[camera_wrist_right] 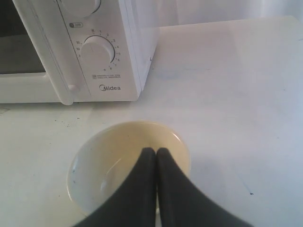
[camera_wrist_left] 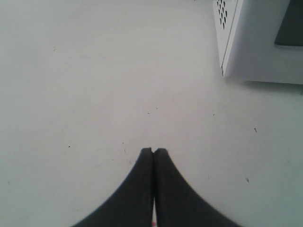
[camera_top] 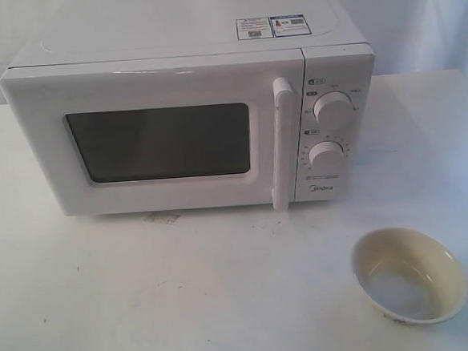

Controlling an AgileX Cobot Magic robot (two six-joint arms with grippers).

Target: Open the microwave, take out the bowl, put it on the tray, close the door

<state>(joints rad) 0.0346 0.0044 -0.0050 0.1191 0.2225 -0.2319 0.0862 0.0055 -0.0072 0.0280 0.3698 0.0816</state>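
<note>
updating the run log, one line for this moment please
door: shut | bowl: upright on table | left fingers: shut, over table | right fingers: shut, over bowl | tray: not in view

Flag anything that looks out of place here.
The bowl sits on the bare table, with no tray in view. A small scrap lies at the front edge of the microwave. Nothing looks spilled or broken.

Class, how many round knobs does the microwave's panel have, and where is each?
2. The upper knob sits above the lower knob, both right of the door handle; none seems hidden.
</note>
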